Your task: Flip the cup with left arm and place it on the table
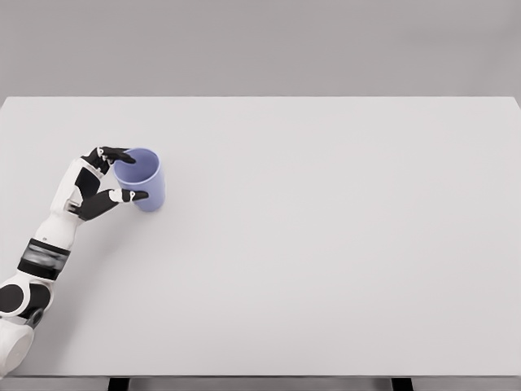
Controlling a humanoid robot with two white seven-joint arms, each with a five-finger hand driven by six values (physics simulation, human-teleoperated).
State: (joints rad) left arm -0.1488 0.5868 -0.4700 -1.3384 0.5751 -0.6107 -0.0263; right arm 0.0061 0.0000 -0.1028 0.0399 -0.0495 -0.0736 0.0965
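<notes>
One cup, lilac, is seen from the head camera at the table's left side, mouth up and tilted slightly toward the viewer. It is clasped by the left hand, thumb and fingers wrapped round its wall near the rim, seemingly so it can be set down upright. Contact with the tabletop cannot be judged. No right arm is shown.

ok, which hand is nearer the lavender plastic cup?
Left. The left hand is around the lavender plastic cup, fingers on its rim and side. The right hand isn't in view.
</notes>
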